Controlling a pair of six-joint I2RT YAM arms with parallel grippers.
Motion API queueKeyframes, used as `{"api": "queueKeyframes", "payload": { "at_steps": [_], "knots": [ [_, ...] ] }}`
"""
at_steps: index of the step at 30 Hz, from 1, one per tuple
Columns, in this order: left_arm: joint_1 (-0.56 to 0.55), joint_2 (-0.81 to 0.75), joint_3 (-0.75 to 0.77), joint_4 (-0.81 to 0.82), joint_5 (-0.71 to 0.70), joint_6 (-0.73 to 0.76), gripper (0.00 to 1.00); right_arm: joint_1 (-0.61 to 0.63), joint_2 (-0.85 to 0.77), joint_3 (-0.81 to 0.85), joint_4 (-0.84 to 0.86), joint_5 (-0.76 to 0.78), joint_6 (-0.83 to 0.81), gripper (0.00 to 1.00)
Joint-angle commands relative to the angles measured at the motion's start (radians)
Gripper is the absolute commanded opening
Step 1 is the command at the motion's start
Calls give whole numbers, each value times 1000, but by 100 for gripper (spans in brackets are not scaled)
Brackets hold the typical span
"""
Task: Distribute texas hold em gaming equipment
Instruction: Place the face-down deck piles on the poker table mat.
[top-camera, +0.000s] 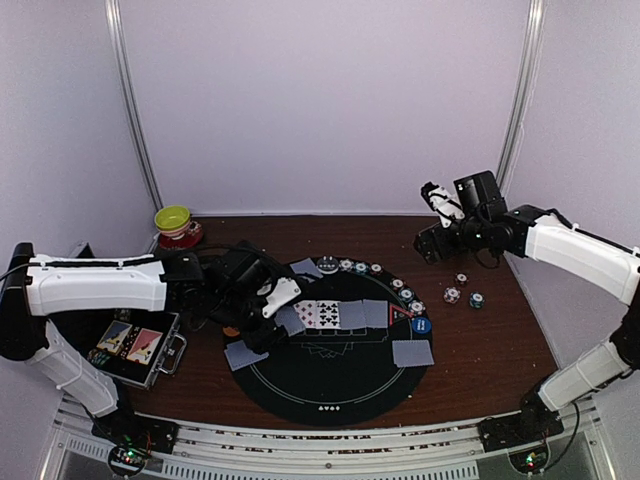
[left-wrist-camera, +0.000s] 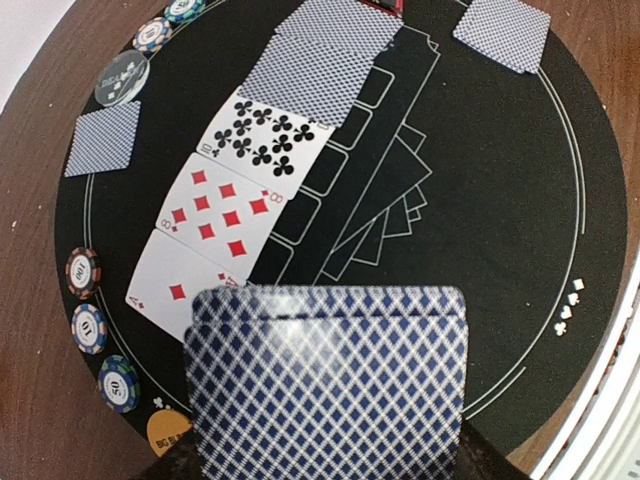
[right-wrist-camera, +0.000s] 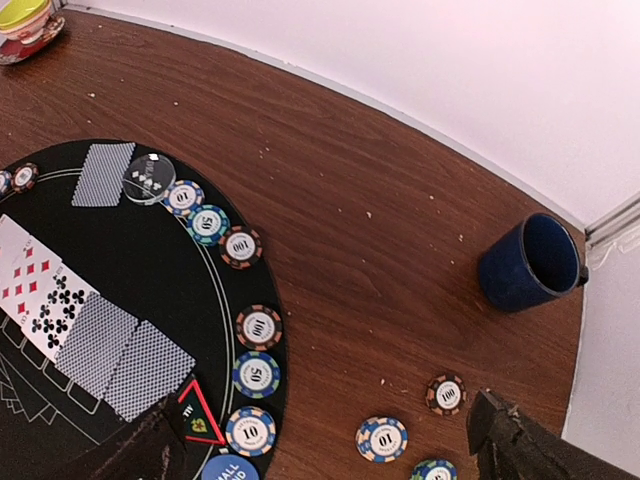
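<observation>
My left gripper (top-camera: 272, 303) hovers over the left side of the round black mat (top-camera: 330, 385), shut on a stack of blue-backed cards (left-wrist-camera: 330, 385) that hides its fingers. In front of it lies a row of three face-up cards (left-wrist-camera: 225, 195) and two face-down ones (left-wrist-camera: 320, 50). Single face-down cards (top-camera: 412, 352) lie near the mat's rim. Striped chips (right-wrist-camera: 258, 327) line the rim, beside a red triangle marker (right-wrist-camera: 200, 415), a blue disc (top-camera: 420, 325) and an orange disc (left-wrist-camera: 165, 432). My right gripper (right-wrist-camera: 330, 450) hangs open and empty above three loose chips (right-wrist-camera: 382, 438) on the wood.
A dark blue mug (right-wrist-camera: 528, 262) stands on the wood at the back right. A yellow-green bowl on a red saucer (top-camera: 177, 225) sits at the back left. An open metal case (top-camera: 135, 348) lies at the left, under my left arm. White walls enclose the table.
</observation>
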Motion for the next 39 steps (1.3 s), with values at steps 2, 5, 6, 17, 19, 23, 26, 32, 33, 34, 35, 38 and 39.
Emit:
{"api": "queueKeyframes", "payload": {
  "at_steps": [2,5,6,17,19,23,26,32,33,34,35,38,39],
  "knots": [
    [-45,79,78,41,99,43,66,-66,-101,-71,28,-26,-18,100],
    [-77,148,119,41,115,34,66,-93,-150,-105,43,-27,-22,100],
    [-85,171,130,40,116,23,66,-100,-162,-111,46,-29,-23,100],
    [-217,351,139,113,147,-65,66,-129,-193,-134,62,-41,-27,100],
    [-225,356,119,135,158,-78,66,-132,-193,-136,63,-44,-27,100],
    [-237,360,90,165,161,-97,66,-132,-194,-142,69,-43,-28,100],
    [-246,367,84,174,164,-102,66,-133,-191,-144,70,-40,-28,100],
    [-252,376,77,179,166,-107,66,-138,-192,-152,77,-41,-27,100],
    [-253,378,75,182,168,-107,66,-139,-191,-153,77,-42,-27,100],
    [-253,381,74,182,170,-107,66,-140,-189,-154,77,-41,-27,100],
    [-253,383,73,182,171,-107,67,-142,-186,-154,78,-41,-27,100],
    [-253,385,67,186,174,-107,67,-142,-182,-153,77,-41,-29,100],
    [-253,385,66,187,173,-107,68,-143,-183,-153,77,-43,-30,100]
  ]
}}
